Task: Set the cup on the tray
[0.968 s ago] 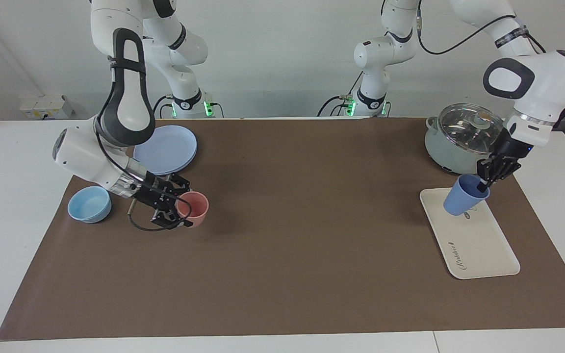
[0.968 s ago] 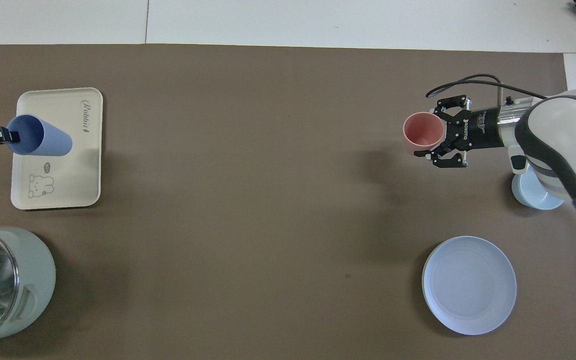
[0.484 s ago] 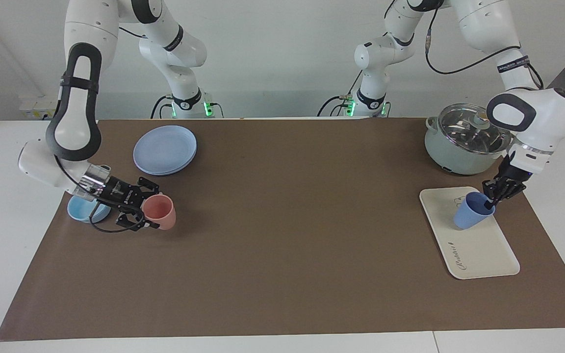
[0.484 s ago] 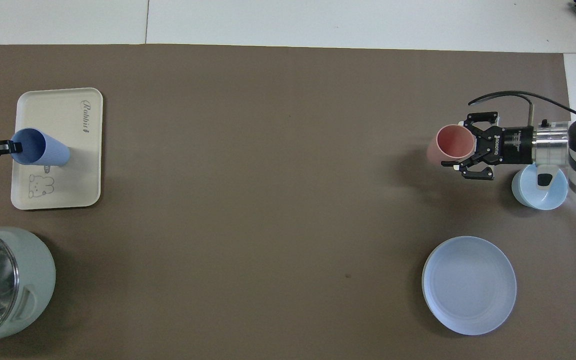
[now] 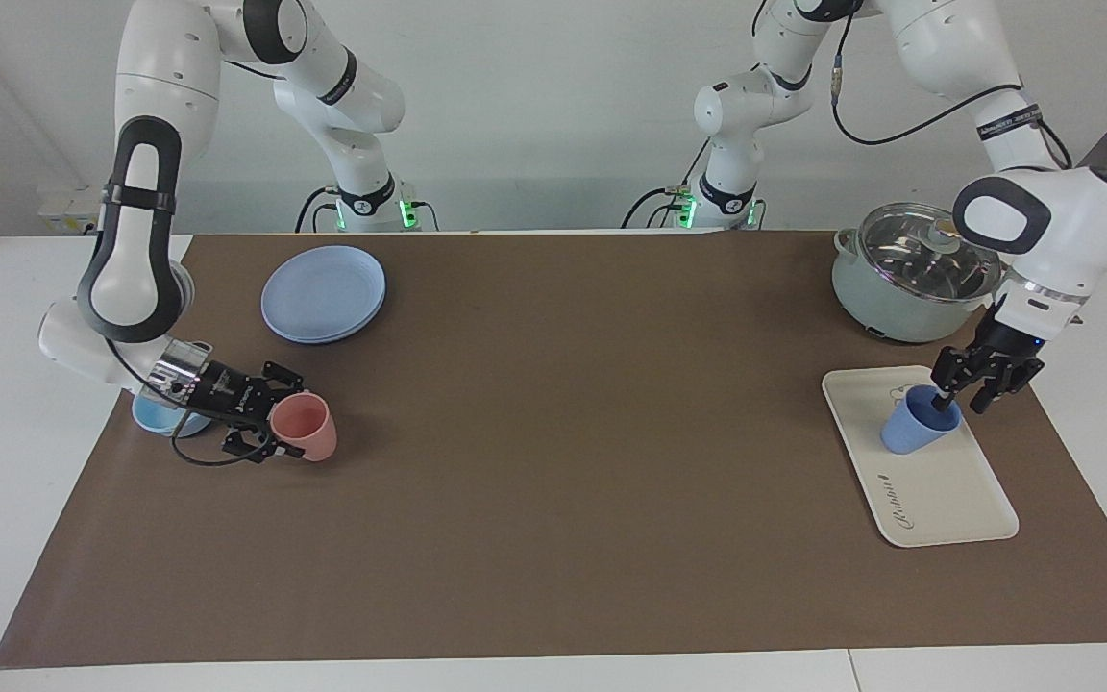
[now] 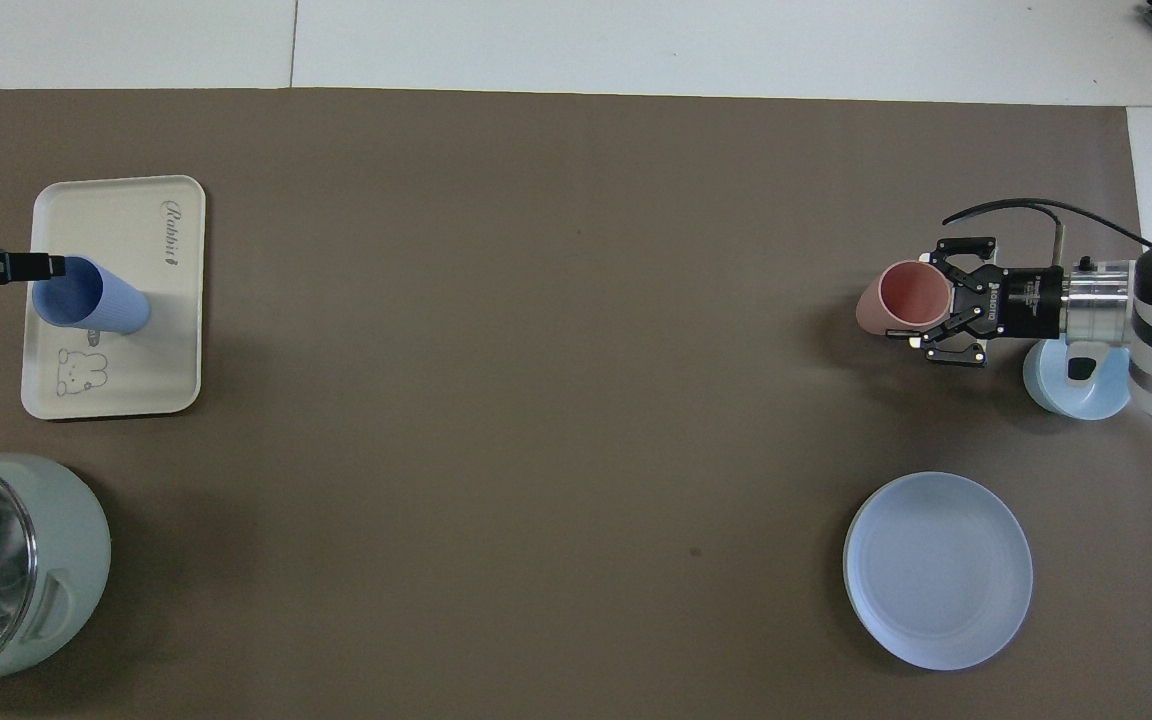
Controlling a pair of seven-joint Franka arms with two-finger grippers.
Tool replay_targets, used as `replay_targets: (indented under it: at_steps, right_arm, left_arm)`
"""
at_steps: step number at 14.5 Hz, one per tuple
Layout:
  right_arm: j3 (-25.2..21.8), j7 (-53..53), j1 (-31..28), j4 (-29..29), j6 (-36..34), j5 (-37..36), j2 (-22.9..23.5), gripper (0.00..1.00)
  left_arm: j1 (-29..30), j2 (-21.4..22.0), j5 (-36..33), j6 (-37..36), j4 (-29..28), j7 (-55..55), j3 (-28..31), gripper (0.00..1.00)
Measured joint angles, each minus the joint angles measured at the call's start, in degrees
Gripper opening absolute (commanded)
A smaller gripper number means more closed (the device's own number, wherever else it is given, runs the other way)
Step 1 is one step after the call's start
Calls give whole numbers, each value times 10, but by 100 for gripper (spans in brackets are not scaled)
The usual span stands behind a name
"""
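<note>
We find the cup (image 5: 917, 428) standing mouth-up on the tray (image 5: 947, 490), on the half of the tray nearer to the robots and close to the small bear drawing. Its long axis is near vertical. It may lean a little toward the left jaws, and we cannot tell whether its base sits quite flat.

The left jaws are right above the cup's rim, on the edge toward the left arm's end of the tray. They stand apart, with one fingertip at or just inside the mouth and the other outside the wall, so nothing is clamped. We judge the placing done in substance, with only the withdrawal left.

That move turns on one relation: the cup lies directly below the jaws and slightly toward the tray's middle. A straight lift should clear the rim, while a sideways pull could catch the wall and tip the tumbler.

Well apart from the tray, toward the right arm's end of the bench (image 5: 553, 481), the right jaws are clamped across the body of a salmon-pink cup (image 5: 304, 428). The left arm is the nearer one by far.
</note>
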State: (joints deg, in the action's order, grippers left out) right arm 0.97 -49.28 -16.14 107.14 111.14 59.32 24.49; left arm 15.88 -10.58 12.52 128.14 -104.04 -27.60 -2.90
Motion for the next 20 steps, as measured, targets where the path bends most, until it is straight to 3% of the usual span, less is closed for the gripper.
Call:
replay_targets:
  at_steps: [1,2,3,9,12,16,20]
  right_arm:
    - [0,0,0,5,7,3,0,59]
    - [0,0,0,11,21,4,0,85]
    - [0,2,1,17,34,4,0,98]
    - [1,23,2,25,51,2,-12,99]
    - [0,25,2,25,74,-38,-29,99]
    - [-1,25,-1,25,83,-102,-68,99]
    - [1,27,2,26,79,-187,-121,99]
  left_arm:
    - [-4,11,-33,-49,30,0,-1,100]
    - [-13,24,-50,-87,52,2,-2,100]
    - [-27,38,-57,-116,63,7,-2,100]
    - [-124,111,-89,-243,72,164,-5,100]
    - [-144,140,-90,-270,68,206,-7,100]
    - [-144,149,-90,-275,47,208,-6,100]
    - [-144,142,-91,-352,106,208,-5,100]
